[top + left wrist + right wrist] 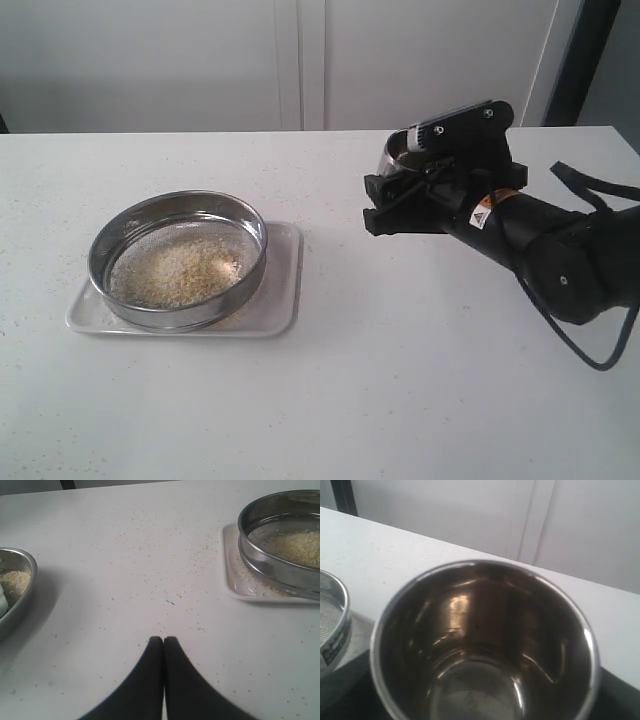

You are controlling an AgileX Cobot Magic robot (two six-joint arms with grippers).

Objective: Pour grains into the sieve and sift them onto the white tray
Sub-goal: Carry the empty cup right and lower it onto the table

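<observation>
The sieve [180, 312] stands on the white tray [285, 290] at the table's left, with grains [180, 270] spread over its mesh. To its right and well above the table, my right gripper [375, 205] is shut on a small steel cup [400, 150]. In the right wrist view the cup [470, 605] looks empty inside, and the sieve's rim [332, 620] shows beside it. My left gripper [163, 640] is shut on nothing, low over the table, with the sieve [270, 565], tray [235, 580] and grains [295, 547] ahead of it. It is out of the exterior view.
A steel bowl [20, 605] holding some grains [15, 580] sits at the edge of the left wrist view. Loose grains are scattered over the white table [150, 555] between the bowl and the tray. A black cable [590, 185] trails behind the right arm.
</observation>
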